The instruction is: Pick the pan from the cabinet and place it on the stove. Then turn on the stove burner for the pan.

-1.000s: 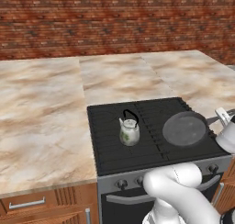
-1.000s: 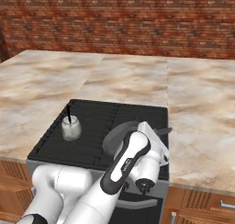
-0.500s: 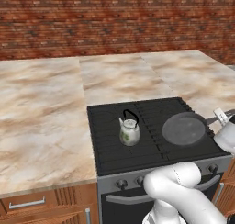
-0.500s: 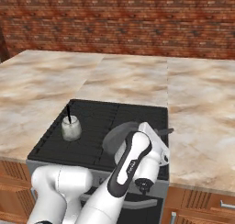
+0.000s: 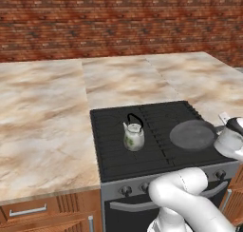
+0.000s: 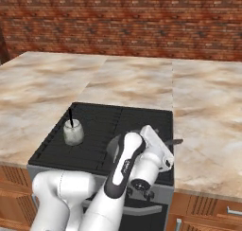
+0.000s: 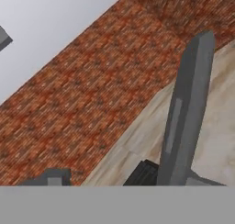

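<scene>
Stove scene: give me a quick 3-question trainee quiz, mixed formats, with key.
1. True or false: the pan sits on the stove grate.
2. Which stands nearer the stove's left edge in the left base view: A) kettle B) pan C) neither?
3. Fill in: the wall behind the counter is made of ____.

Key: 1 true. 2 A. 3 brick.
</scene>
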